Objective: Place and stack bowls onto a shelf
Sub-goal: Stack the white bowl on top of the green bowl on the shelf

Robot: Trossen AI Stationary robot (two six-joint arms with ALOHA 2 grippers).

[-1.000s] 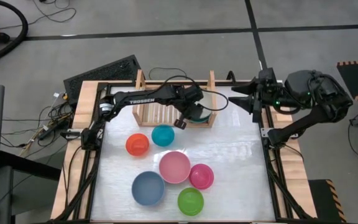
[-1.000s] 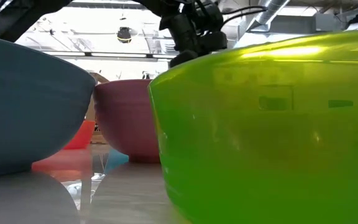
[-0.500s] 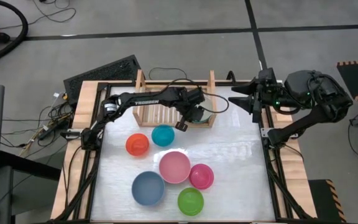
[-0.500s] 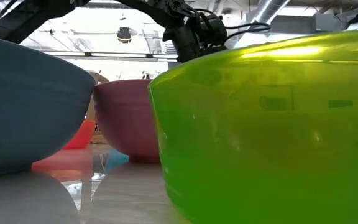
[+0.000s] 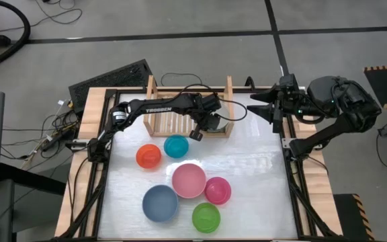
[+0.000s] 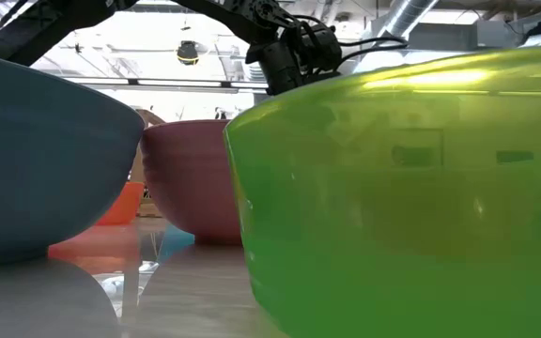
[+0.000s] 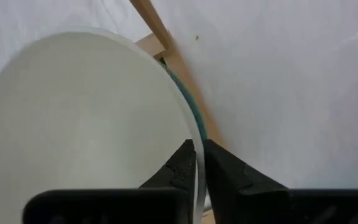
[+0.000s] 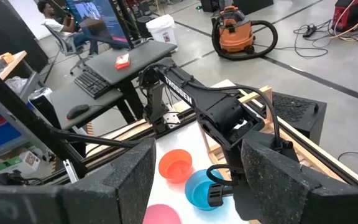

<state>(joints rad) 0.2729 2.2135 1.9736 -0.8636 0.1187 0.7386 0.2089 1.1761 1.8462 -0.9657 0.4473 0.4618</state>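
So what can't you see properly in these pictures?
- High view: the shelf's right end and the bowls there, hidden under the left gripper.
- Left wrist view: a teal-green bowl, mostly behind the cream bowl.
- Low view: the shelf, blocked by the lime bowl.

The shelf [image 5: 158, 115] has its left slats bare, so that side is open from above. Its right end is blocked: the left gripper [image 5: 210, 124] sits there pinching the cream-white bowl [image 7: 73, 124], with a dark green rim [image 7: 190, 115] showing just under it. At 6 o'clock from the shelf the teal bowl [image 5: 176, 145] and red-orange bowl [image 5: 148, 156] crowd the approach. The pink bowl [image 5: 189, 179], magenta bowl [image 5: 218, 190], blue bowl [image 5: 160, 202] and lime green bowl [image 5: 205, 217] are packed touching. The table [image 5: 261, 175] toward 3 o'clock is wide open.
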